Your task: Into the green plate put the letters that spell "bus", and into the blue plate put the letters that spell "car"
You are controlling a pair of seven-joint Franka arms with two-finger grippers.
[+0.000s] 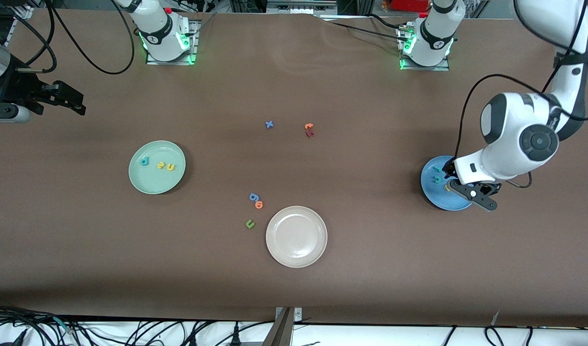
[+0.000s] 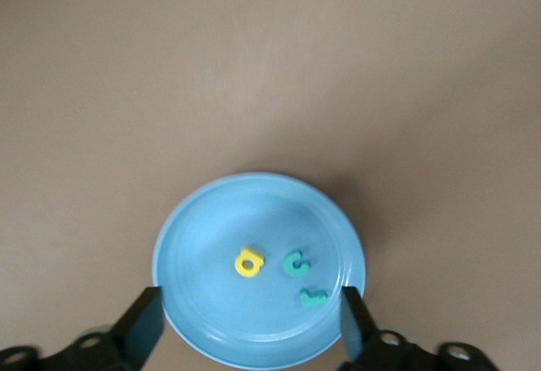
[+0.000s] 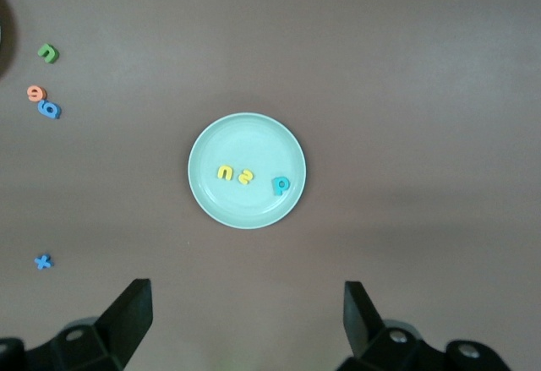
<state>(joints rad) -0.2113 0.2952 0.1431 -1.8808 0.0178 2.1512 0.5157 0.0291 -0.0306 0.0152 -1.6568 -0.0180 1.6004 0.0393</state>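
The blue plate point(image 2: 199, 291) lies at the left arm's end of the table. In it are the yellow a point(image 2: 248, 262), the teal c point(image 2: 295, 262) and the teal r point(image 2: 312, 298). My left gripper point(image 2: 250, 303) hovers open just over this plate point(image 1: 431, 190), its fingers empty. The green plate point(image 3: 245, 139) holds the teal d point(image 3: 281, 186), the yellow u point(image 3: 226, 171) and the yellow s point(image 3: 244, 177). My right gripper point(image 3: 245, 297) is open and empty, raised near the right arm's end of the table point(image 1: 75, 102), away from the green plate point(image 1: 152, 185).
A beige-white plate point(image 1: 296, 236) lies near the front camera at mid-table. Beside it are a blue g point(image 1: 254, 196), an orange o point(image 1: 259, 204) and a green u point(image 1: 249, 223). Farther off lie a blue x point(image 1: 269, 124), an orange letter point(image 1: 308, 127) and a dark red one point(image 1: 309, 134).
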